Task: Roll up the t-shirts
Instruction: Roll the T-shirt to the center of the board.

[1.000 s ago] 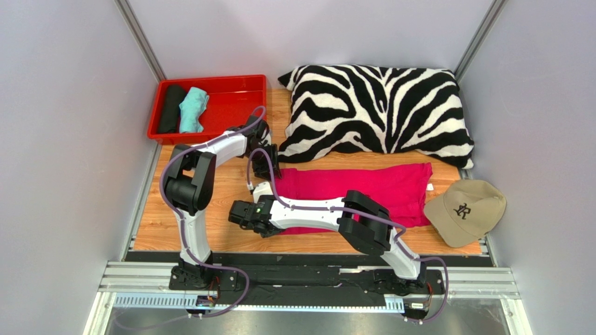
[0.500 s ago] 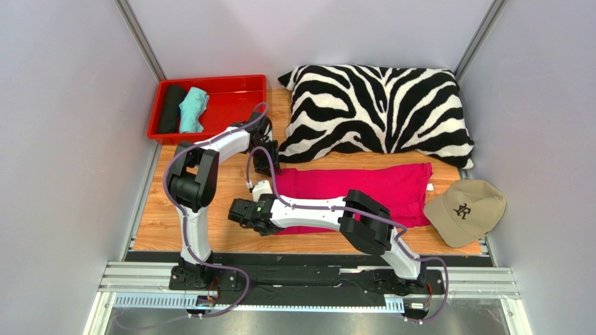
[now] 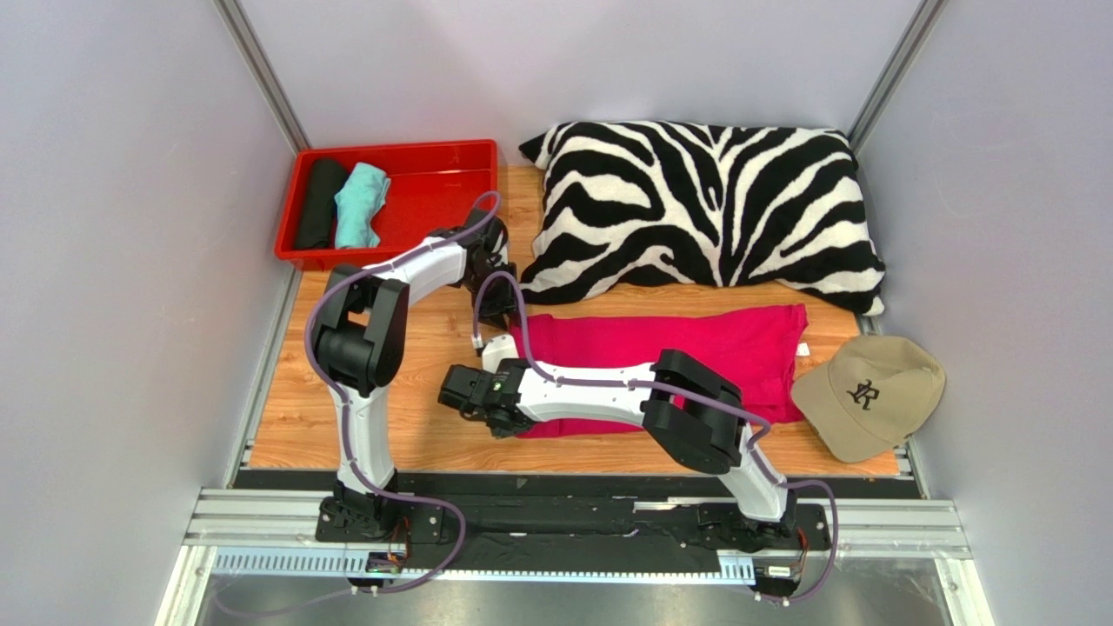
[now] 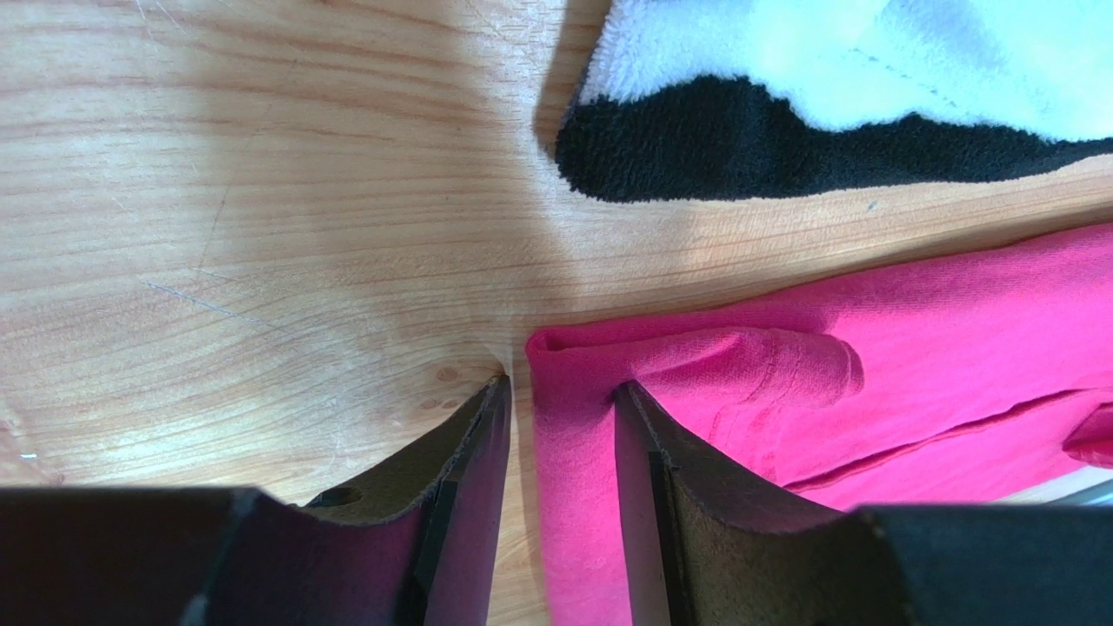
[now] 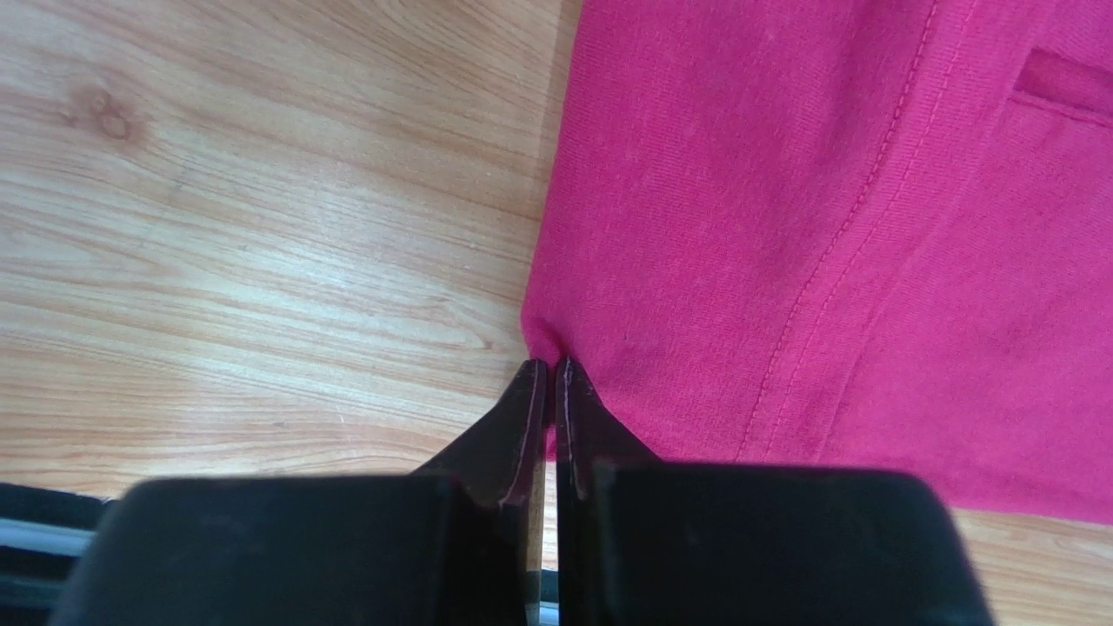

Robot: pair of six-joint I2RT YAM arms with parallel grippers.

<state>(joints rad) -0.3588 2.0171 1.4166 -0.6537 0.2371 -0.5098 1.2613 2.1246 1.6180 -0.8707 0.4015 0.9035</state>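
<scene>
Right wrist view, nearest me: the right gripper [image 5: 549,372] has its two dark fingers pressed together on the near-left corner of the bright magenta-pink soft cloth t-shirt [image 5: 810,235]. A sliver of pink is caught between the tips, and the bare pale wooden tabletop [image 5: 261,235] lies off to their left.

A little farther back, the left gripper [image 4: 562,385] stands with its jaws apart, straddling the hem at the shirt's far-left corner. One finger rests on the wood outside the edge and the other on the cloth, where a small fold bunches just past the tips. It has not clamped.

From overhead, the shirt lies flat as a long band. Its long axis runs left to right, parallel to the near edge, and it stretches away rightward from both grippers towards the beige fabric cap [image 3: 869,391] just beside its far end. I would judge that the roll has to travel that way, with both left corners lifted together, so the left jaws should close first.

Beyond the shirt lies the zebra-striped pillow [image 3: 706,196], a strip of bare wood between its near edge and the shirt's far edge. At the far left, the red plastic tray [image 3: 392,146] holds a black fabric roll [image 3: 318,202] and a teal fabric roll [image 3: 359,206] side by side.
</scene>
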